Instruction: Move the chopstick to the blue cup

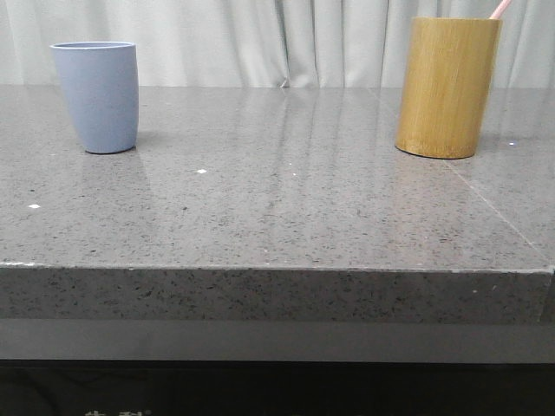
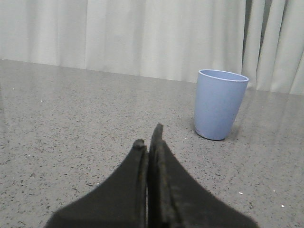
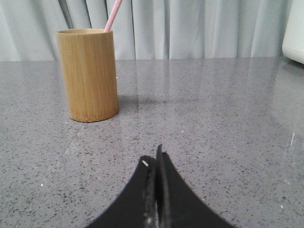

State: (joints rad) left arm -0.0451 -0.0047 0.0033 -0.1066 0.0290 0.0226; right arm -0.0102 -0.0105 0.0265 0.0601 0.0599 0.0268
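Right wrist view: chopstick [image 3: 113, 16] in bamboo holder [image 3: 88, 74]; jaws closed.

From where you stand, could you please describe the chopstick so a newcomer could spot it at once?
Look across the grey stone table to its far right, where a tall yellow-brown bamboo holder stands. The chopstick leans inside it, only its top poking above the rim. It is the one thin, pale pink stick; the blue cup on the left looks empty.

— What stands before me at the upper left?
— My blue cup [image 1: 95, 95], upright on the grey desk [image 1: 277, 208].
— And upper right?
— A bamboo cylinder [image 1: 447, 87], well apart from it, the pink chopstick [image 1: 499, 9] poking out of its rim against the pale curtain [image 1: 277, 39].
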